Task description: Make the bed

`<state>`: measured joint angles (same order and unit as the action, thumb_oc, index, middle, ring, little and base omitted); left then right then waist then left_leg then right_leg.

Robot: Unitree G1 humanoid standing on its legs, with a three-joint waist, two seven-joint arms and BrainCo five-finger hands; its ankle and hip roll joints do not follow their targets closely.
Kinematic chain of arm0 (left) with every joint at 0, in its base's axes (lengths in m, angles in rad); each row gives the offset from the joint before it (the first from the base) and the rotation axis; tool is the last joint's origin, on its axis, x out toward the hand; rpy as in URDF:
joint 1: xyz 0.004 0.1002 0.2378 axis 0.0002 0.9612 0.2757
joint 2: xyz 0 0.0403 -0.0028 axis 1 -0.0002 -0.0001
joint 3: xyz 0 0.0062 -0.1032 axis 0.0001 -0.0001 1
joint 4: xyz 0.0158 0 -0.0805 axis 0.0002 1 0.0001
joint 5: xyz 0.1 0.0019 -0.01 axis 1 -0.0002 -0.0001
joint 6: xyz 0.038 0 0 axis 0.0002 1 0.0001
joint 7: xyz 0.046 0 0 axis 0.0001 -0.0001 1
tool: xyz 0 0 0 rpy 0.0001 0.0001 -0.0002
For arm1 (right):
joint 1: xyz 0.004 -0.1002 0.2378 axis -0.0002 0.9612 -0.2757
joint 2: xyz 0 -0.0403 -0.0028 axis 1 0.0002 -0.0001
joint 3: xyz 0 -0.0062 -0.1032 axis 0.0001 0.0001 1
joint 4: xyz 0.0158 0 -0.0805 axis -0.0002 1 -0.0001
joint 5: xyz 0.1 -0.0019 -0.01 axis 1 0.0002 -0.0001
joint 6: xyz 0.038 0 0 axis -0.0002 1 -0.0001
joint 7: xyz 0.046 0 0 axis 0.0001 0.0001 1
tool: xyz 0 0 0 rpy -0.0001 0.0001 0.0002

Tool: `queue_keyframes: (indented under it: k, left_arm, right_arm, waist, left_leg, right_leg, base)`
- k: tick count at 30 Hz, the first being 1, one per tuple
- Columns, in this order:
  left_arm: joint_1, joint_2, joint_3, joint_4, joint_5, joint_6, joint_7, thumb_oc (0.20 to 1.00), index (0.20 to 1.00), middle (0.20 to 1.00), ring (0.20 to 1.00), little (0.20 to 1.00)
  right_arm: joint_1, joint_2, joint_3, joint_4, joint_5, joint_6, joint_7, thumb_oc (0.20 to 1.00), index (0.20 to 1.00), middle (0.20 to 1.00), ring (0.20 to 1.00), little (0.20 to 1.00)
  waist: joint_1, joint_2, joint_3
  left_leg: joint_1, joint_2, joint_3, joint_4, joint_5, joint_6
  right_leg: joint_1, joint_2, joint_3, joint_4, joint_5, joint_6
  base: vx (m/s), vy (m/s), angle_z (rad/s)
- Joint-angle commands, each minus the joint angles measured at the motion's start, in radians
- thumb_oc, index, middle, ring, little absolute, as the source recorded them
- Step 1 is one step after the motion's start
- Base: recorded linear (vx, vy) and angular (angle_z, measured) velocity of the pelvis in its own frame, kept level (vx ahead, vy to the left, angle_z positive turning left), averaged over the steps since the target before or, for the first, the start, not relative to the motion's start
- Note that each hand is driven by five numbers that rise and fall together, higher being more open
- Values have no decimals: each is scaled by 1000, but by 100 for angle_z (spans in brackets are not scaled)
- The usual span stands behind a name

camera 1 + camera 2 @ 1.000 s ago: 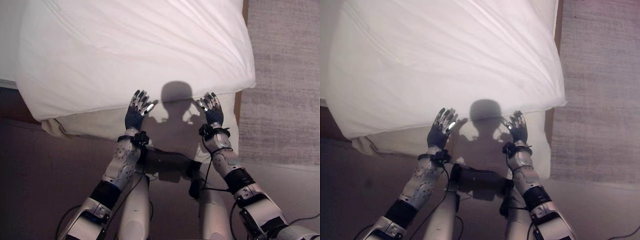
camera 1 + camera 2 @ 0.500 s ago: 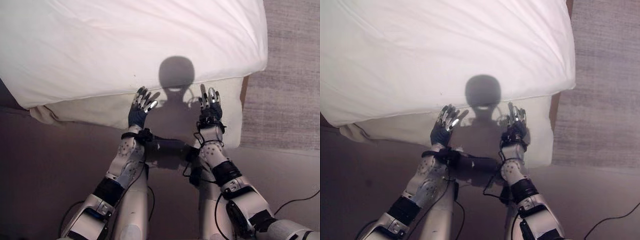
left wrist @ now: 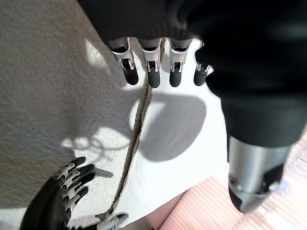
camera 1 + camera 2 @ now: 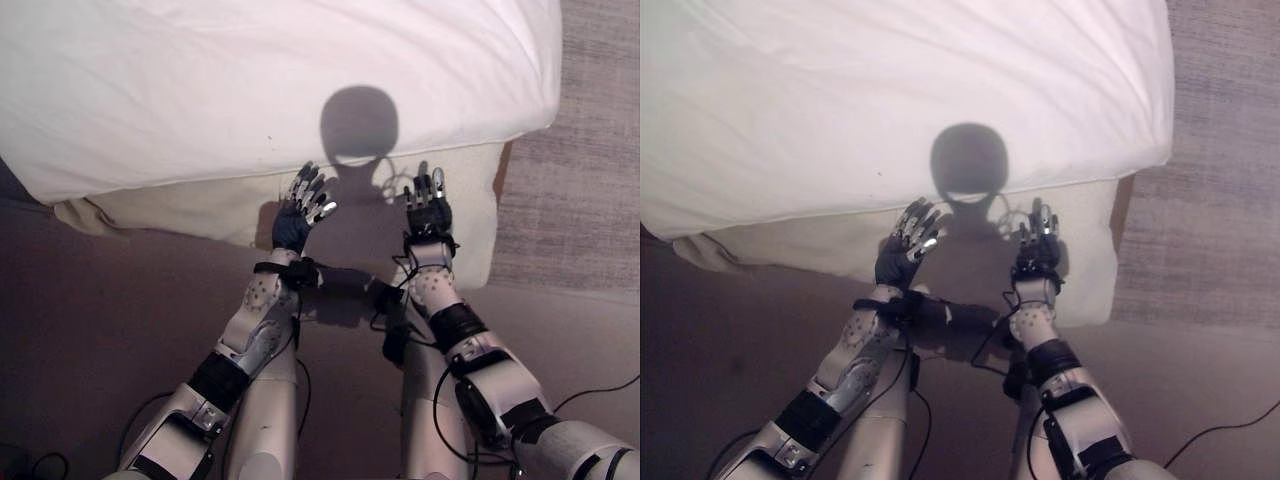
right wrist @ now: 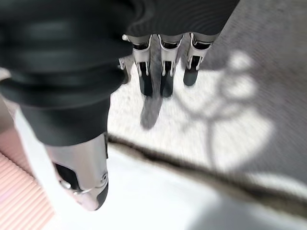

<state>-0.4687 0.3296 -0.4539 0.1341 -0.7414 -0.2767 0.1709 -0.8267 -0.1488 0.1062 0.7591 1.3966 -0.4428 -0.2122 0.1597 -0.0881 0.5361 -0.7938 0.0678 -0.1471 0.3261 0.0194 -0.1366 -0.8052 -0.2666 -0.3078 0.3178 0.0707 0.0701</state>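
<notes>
Bedding makes up most of the scene: one white duvet [image 4: 250,90] lies spread over the top of one bed, its near edge overhanging a cream mattress side [image 4: 200,205] that shows as a paler band beneath it. The duvet's surface has soft creases but lies mostly flat, and its right corner [image 4: 535,100] hangs just past the end of the mattress.

Two hands are raised in front of that cream band. The left hand [image 4: 297,222] is held upright with its fingers [image 3: 154,72] spread and straight, its tips at the seam where the duvet's edge meets the mattress side; it holds nothing. The right hand [image 4: 428,210] stands near it, well apart to the right, fingers [image 5: 165,72] also straight and side by side, pointing at the same cream band just below the duvet's edge. Whether either hand's tips actually touch the fabric cannot be told. In the left wrist view the right hand [image 3: 60,196] shows against the textured cream cloth, next to the piped seam [image 3: 136,129].

One floor of dull brownish carpet [image 4: 90,330] runs under the bed's near side. To the right lies one paler, ribbed grey rug [image 4: 590,190], and a narrow strip of wooden bed frame [image 4: 502,175] shows between mattress and rug.
</notes>
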Motion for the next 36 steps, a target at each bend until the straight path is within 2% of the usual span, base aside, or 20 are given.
queue_keyframes:
  k: [1, 8, 14, 17, 27, 28, 29, 30, 31, 34, 36]
  left_arm:
    - [22, 27, -32, -148, 16, -52, -49, 1000, 1000, 1000, 1000, 1000]
    - [-1, 50, -62, -158, 25, -55, -68, 1000, 1000, 1000, 1000, 1000]
    - [-18, 65, -90, -180, 25, -49, -85, 1000, 1000, 1000, 1000, 1000]
    - [-19, 67, -95, -181, 29, -46, -90, 1000, 1000, 1000, 1000, 1000]
    - [-17, 73, -102, -188, 25, -45, -89, 1000, 1000, 1000, 1000, 1000]
    - [-17, 70, -106, -188, 22, -45, -84, 1000, 1000, 1000, 1000, 1000]
    - [-18, 70, -106, -188, 22, -45, -83, 1000, 1000, 1000, 1000, 1000]
    - [-19, 69, -103, -190, 19, -47, -82, 1000, 1000, 1000, 1000, 1000]
    - [-17, 69, -101, -191, 15, -48, -80, 1000, 1000, 1000, 1000, 1000]
    - [-13, 66, -94, -190, -1, -49, -73, 1000, 1000, 1000, 1000, 1000]
    - [-8, 38, -87, -177, -63, -57, -69, 1000, 1000, 1000, 1000, 1000]
  right_arm:
    - [-154, -143, -30, -31, 4, -6, 82, 1000, 1000, 1000, 1000, 1000]
    - [-301, -267, -2, 129, -2, 40, 87, 1000, 1000, 1000, 1000, 1000]
    - [-402, -360, 14, 322, -18, 110, 78, 1000, 1000, 1000, 1000, 1000]
    - [-424, -375, 20, 349, -19, 130, 89, 1000, 1000, 1000, 1000, 1000]
    - [-490, -414, 38, 397, -9, 128, 86, 1000, 1000, 1000, 1000, 1000]
    - [-511, -420, 31, 392, -7, 111, 71, 636, 636, 636, 636, 636]
    - [-511, -420, 31, 391, -7, 110, 70, 598, 598, 598, 598, 598]
    - [-514, -414, 28, 372, 4, 94, 68, 460, 460, 460, 460, 460]
    - [-517, -408, 29, 351, 5, 80, 63, 200, 200, 200, 200, 200]
    - [-513, -387, 42, 284, -13, 52, 50, 200, 200, 200, 200, 200]
    - [-499, -335, 66, 139, -41, 3, 34, 200, 200, 200, 200, 200]
  waist:
    - [41, 52, -16]
    - [62, 60, -16]
    - [82, 81, -16]
    - [87, 88, -16]
    - [81, 90, -16]
    - [78, 90, -16]
    - [78, 90, -16]
    - [74, 88, -16]
    - [70, 84, -16]
    - [58, 71, -16]
    - [34, 44, -16]
  left_leg:
    - [-2, -40, -22, -29, -41, 57]
    - [-22, -44, -36, -36, -34, 56]
    - [-35, -49, -47, -46, -26, 57]
    - [-37, -49, -51, -51, -23, 57]
    - [-27, -46, -57, -78, -11, 54]
    - [-26, -45, -56, -81, -10, 54]
    - [-27, -45, -56, -81, -10, 54]
    - [-26, -44, -56, -82, -9, 54]
    - [-25, -43, -54, -83, -9, 54]
    - [-25, -41, -52, -82, -9, 53]
    - [-27, -37, -48, -79, -12, 53]
  right_leg:
    - [8, -105, 13, 23, 17, 133]
    - [-20, -108, 7, 56, -1, 134]
    - [-47, -116, 1, 89, -21, 136]
    - [-55, -115, 0, 103, -29, 135]
    - [-71, -114, 0, 117, -37, 138]
    - [-72, -113, 0, 116, -37, 138]
    - [-72, -113, 0, 116, -37, 138]
    - [-74, -112, 1, 117, -39, 139]
    - [-74, -111, 2, 117, -39, 138]
    - [-74, -108, 3, 115, -37, 136]
    - [-74, -100, 3, 105, -29, 135]
  base:
    - [29, -18, 6]
    - [29, -27, 7]
    - [25, -20, 6]
    - [16, -12, 11]
    - [3, -2, 1]
    - [0, 0, 0]
    - [0, 0, 0]
    - [0, 0, 0]
    - [0, 0, 0]
    - [0, 0, 0]
    - [0, 0, 0]
